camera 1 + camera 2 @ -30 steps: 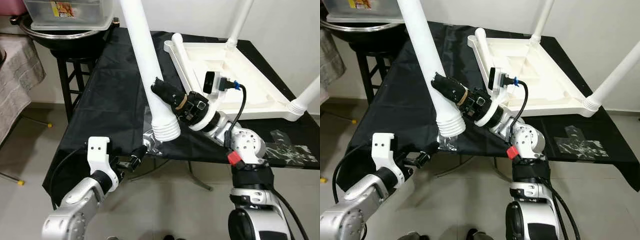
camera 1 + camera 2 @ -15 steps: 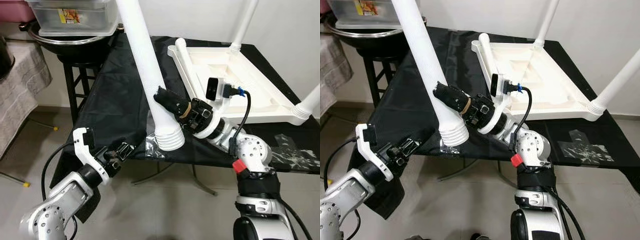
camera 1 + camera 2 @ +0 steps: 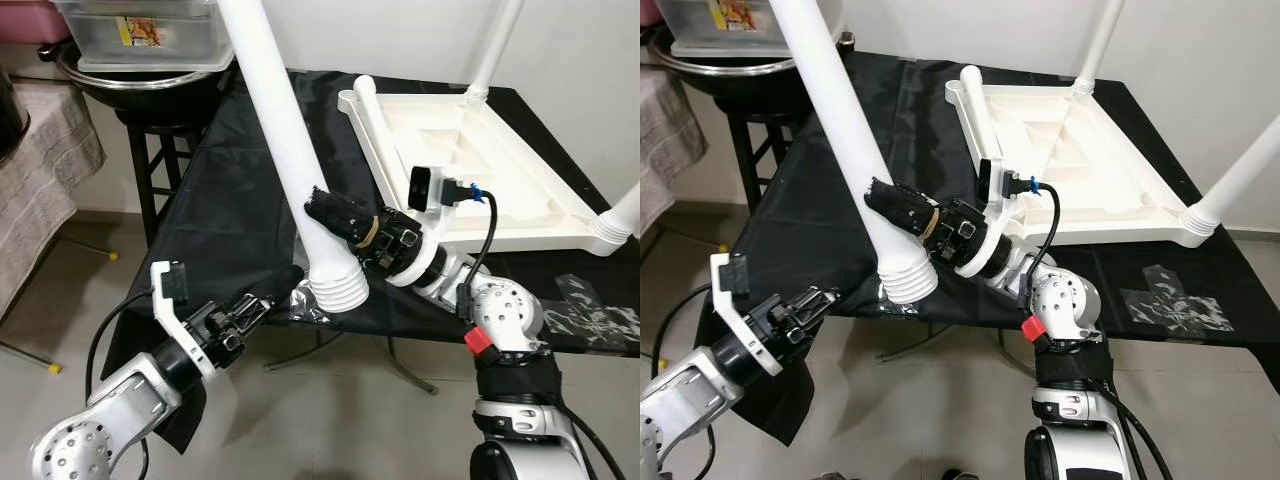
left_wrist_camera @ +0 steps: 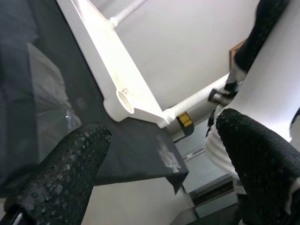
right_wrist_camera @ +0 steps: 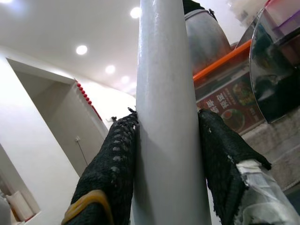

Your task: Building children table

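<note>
A long white table leg (image 3: 285, 150) leans over the black table's front edge, its ribbed threaded end (image 3: 335, 290) lowest. My right gripper (image 3: 335, 212) is shut on the leg just above that end; in the right wrist view the leg (image 5: 168, 117) sits between both black fingers (image 5: 112, 173). My left gripper (image 3: 272, 292) is open, just left of and below the threaded end, without touching it. In the left wrist view its fingers (image 4: 65, 173) stand wide apart. The white tabletop (image 3: 480, 170) lies upside down on the table with two legs (image 3: 490, 50) standing up from it.
The black-covered table (image 3: 230, 200) ends at a front edge near my grippers. A stool at the back left carries a steel basin and a clear plastic box (image 3: 140, 30). Grey cloth (image 3: 45, 150) hangs at far left. Clear tape (image 3: 590, 310) lies on the table's right.
My left gripper has risen and moved slightly left. The right gripper still holds the leg, which has shifted only slightly. The camera has moved a little.
</note>
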`<state>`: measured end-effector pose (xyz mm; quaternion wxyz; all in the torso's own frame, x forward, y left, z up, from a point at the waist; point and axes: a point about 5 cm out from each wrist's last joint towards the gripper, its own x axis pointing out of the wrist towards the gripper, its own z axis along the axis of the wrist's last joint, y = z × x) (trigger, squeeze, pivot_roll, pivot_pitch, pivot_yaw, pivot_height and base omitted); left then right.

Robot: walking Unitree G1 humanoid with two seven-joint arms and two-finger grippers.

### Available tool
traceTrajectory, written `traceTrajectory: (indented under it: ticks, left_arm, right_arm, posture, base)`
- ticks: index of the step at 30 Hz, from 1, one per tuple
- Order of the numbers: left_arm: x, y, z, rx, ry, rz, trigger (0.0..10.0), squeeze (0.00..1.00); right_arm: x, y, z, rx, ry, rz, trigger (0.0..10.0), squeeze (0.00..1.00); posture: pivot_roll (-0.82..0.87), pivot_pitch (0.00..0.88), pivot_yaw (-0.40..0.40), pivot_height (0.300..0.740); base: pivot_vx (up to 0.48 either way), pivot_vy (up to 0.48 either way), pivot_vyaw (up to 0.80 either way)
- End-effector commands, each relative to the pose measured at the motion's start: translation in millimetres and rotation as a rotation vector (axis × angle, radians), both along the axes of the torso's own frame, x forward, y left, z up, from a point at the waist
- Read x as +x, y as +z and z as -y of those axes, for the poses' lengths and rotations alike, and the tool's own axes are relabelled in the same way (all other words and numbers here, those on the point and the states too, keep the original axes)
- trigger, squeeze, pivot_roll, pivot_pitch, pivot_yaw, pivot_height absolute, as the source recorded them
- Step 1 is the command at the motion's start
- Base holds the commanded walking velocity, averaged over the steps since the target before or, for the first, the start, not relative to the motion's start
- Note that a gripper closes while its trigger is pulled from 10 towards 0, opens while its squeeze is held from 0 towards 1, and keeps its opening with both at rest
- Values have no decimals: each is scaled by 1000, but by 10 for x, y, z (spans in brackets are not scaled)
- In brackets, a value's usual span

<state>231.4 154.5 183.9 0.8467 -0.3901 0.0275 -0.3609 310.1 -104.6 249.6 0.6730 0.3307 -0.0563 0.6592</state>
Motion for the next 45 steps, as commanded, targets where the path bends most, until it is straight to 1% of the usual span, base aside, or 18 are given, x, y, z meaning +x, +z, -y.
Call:
traceTrajectory:
  ticks: [1, 2, 3, 6, 7, 9, 11, 13, 14, 16, 18, 19, 23, 29, 32, 34, 37, 45]
  left_arm:
    - [10, -148, -75, 44, 51, -57, 10000, 0]
    - [46, -234, -142, 85, 114, -94, 10000, 0]
    - [59, -268, -194, 85, 146, -107, 10000, 0]
    - [63, -277, -222, 75, 160, -110, 10000, 0]
    - [65, -163, -193, 36, 138, -67, 10000, 0]
    - [62, -53, -141, 11, 106, -25, 10000, 0]
    - [62, -53, -141, 11, 106, -25, 10000, 0]
    - [57, 0, -120, 3, 92, -2, 10000, 0]
    - [44, 66, -88, -14, 70, 27, 10000, 0]
    - [44, 66, -88, -14, 70, 27, 10000, 0]
    - [-2, 185, -27, -52, 17, 93, 10000, 0]
    - [-2, 185, -27, -52, 17, 93, 10000, 0]
    - [-49, 241, -29, -127, -23, 143, 10000, 0]
    - [-84, 271, 36, -124, -65, 151, 10000, 0]
    - [-113, 290, 99, -127, -102, 157, 10000, 0]
    - [-150, 293, 189, -102, -147, 164, 10000, 0]
    - [-171, 292, 247, -85, -170, 168, 10000, 0]
    - [-161, 312, 319, -56, -183, 183, 10000, 0]
  right_arm:
    - [-15, 82, 54, 36, 7, 33, 0, 0]
    - [-14, 95, 59, 36, 6, 37, 0, 0]
    - [-14, 98, 60, 33, 7, 40, 0, 0]
    - [-16, 96, 59, 30, 8, 41, 0, 0]
    - [-12, 78, 62, 21, 3, 31, 0, 0]
    - [-10, 65, 64, 17, 0, 22, 0, 0]
    - [-10, 65, 64, 17, 0, 22, 0, 0]
    - [-9, 62, 64, 19, 0, 18, 0, 0]
    - [-10, 51, 58, 20, 3, 13, 0, 0]
    - [-10, 51, 58, 20, 3, 13, 0, 0]
    - [-3, 27, 36, 15, 7, 5, 0, 0]
    - [-3, 27, 36, 15, 7, 5, 0, 0]
    - [5, 41, 39, 16, 10, 3, 0, 0]
    - [-3, 19, 28, 4, 11, -2, 0, 0]
    - [-6, 7, 13, 5, 13, -10, 0, 0]
    - [-13, -9, -24, 8, 17, -17, 0, 0]
    - [-19, -16, -54, 11, 22, -20, 0, 0]
    - [-25, -10, -128, 22, 32, -26, 0, 0]
  posture:
    - [86, 121, -74, 740]
    - [84, 120, -74, 740]
    - [82, 121, -73, 740]
    - [82, 121, -73, 740]
    - [84, 118, -75, 740]
    - [87, 121, -74, 740]
    - [87, 121, -74, 740]
    - [87, 121, -74, 740]
    - [88, 119, -76, 740]
    - [88, 119, -76, 740]
    - [88, 122, -77, 740]
    - [88, 122, -77, 740]
    - [86, 120, -79, 740]
    - [85, 119, -78, 740]
    - [84, 120, -78, 740]
    - [85, 119, -77, 740]
    - [83, 118, -78, 740]
    - [83, 114, -77, 740]
  base:
    - [0, 0, 0]
    - [0, 0, 0]
    - [0, 0, 0]
    - [0, 0, 0]
    - [0, 0, 0]
    - [0, 0, 0]
    - [0, 0, 0]
    - [0, 0, 0]
    - [0, 0, 0]
    - [0, 0, 0]
    - [0, 0, 0]
    - [0, 0, 0]
    - [0, 0, 0]
    - [0, 0, 0]
    - [0, 0, 0]
    - [0, 0, 0]
    - [0, 0, 0]
    - [0, 0, 0]
